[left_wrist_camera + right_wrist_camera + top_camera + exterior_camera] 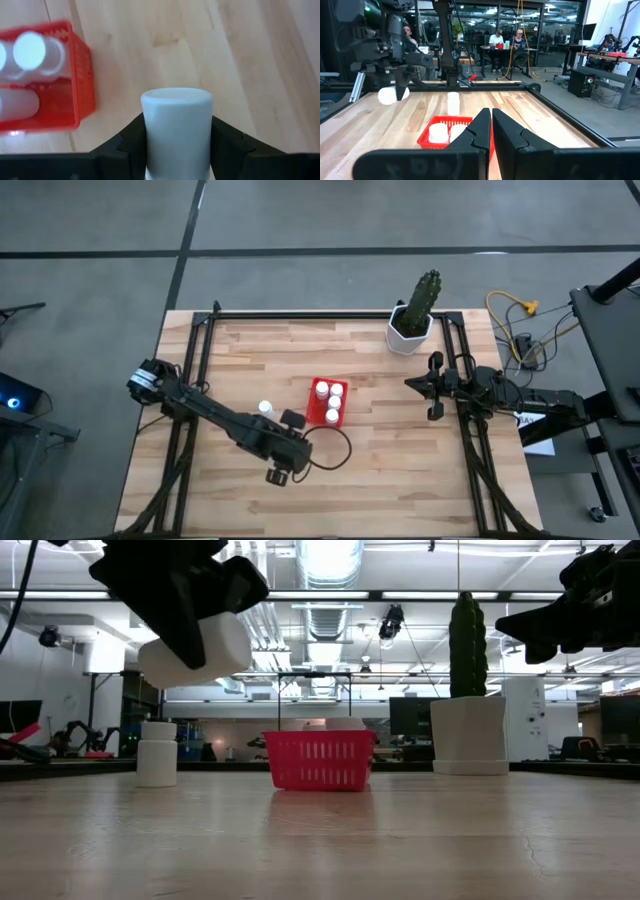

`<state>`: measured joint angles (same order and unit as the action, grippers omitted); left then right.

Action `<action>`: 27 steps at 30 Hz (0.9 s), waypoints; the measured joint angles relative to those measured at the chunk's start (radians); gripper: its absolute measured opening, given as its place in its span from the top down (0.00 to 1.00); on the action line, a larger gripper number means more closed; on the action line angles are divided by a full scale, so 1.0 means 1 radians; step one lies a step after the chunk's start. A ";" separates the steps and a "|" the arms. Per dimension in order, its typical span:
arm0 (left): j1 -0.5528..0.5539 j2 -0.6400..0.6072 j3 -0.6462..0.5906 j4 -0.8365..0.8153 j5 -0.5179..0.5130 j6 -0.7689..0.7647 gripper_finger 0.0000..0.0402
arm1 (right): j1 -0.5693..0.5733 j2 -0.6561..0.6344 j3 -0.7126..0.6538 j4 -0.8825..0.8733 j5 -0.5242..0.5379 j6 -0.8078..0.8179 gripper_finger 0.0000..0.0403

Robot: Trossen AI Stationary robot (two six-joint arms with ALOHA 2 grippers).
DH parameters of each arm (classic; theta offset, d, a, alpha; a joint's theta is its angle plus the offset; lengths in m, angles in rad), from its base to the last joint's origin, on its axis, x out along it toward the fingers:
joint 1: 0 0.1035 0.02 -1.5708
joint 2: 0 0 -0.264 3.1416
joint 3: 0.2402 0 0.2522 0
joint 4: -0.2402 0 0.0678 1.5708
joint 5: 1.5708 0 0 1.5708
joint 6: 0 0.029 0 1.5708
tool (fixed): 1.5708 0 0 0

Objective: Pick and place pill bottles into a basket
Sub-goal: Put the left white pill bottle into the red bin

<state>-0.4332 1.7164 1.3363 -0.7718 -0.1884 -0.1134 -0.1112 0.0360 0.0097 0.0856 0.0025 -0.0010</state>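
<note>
My left gripper point(280, 474) is near the table's front, left of the basket's near end, shut on a white pill bottle point(176, 130) held above the table point(195, 650). The red basket point(328, 402) stands mid-table with four white bottles in it, their caps up point(30, 50). One more white bottle point(265, 409) stands upright on its base on the table left of the basket, and also shows in the low view point(157, 753). My right gripper point(432, 385) is shut and empty in the air at the table's right side, right of the basket. My left gripper pinches the bottle's round sides point(150, 145) between its two fingers point(227, 145), one on each side. The bottle lies across the fingers, and its flat ends stick out on either side of them. It hangs tilted and clear of the table point(195, 650).
A white pot with a green cactus point(412, 325) stands at the table's far right corner. A dark metal frame point(330, 315) runs along the table's far edge and sides. Bare wood lies in front of the basket point(390, 480). People sit at desks beyond the table point(507, 42).
</note>
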 joint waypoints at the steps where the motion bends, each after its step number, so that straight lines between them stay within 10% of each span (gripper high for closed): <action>1: 0.000 0.000 -0.003 0.019 -0.001 0.002 0.64 | 0.000 0.000 0.000 0.000 0.000 0.000 0.98; 27: 0.086 -0.002 -0.049 0.965 -0.238 0.184 0.64 | 0.000 -0.001 0.000 0.033 -0.001 -0.030 0.98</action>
<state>-0.3467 1.7145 1.2872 0.1930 -0.4263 0.0702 -0.1112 0.0350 0.0097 0.1185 0.0018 -0.0305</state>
